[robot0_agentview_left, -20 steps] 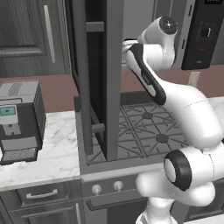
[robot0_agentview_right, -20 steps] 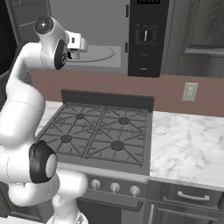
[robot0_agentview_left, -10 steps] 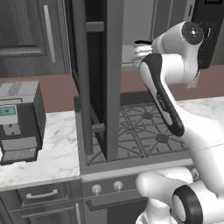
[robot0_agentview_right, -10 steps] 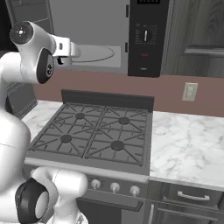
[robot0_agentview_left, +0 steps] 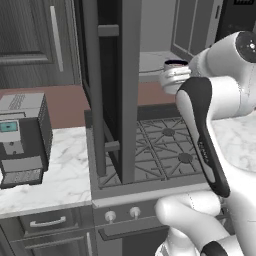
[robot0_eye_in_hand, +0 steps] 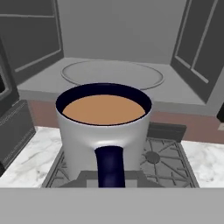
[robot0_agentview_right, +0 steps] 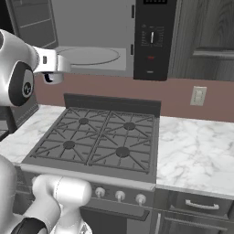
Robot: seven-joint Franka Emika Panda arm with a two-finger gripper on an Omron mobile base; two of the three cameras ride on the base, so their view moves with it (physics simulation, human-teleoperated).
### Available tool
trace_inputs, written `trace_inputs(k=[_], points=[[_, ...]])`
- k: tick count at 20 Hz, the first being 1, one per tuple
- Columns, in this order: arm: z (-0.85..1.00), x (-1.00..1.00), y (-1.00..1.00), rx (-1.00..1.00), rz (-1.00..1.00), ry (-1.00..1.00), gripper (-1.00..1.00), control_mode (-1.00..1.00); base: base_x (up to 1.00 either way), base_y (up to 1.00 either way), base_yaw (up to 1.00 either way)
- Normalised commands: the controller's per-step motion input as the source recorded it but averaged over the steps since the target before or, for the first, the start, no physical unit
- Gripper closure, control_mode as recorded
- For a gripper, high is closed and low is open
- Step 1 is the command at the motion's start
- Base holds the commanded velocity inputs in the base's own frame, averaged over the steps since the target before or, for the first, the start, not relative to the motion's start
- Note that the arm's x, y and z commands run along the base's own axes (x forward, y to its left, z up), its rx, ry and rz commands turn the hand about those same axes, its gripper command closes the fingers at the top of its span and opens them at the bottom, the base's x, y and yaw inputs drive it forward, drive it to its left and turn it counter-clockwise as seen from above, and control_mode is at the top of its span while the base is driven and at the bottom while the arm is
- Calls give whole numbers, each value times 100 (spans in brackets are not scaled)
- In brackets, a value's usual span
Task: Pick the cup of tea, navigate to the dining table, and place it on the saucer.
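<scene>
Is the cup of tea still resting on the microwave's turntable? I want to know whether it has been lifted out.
No. In the hand view the cup of tea hangs over the stove, in front of the round turntable.

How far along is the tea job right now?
The pick looks done: the cup of tea is off the microwave turntable and held up over the stove, with the gripper shut on it. Now it needs carrying. Still left: drive to the dining table and set the cup on the saucer.
</scene>
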Motion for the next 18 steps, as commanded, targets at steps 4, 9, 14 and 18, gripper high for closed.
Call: trace_inputs(k=[4,9,14,18], points=[[-2,-7,0,-3,0,2,100,-100,0,0,0],[0,0,0,0,0,0,100,-100,0,0,0],[0,0,0,0,0,0,100,-100,0,0,0],[0,0,0,0,0,0,100,100,-46,0,0]])
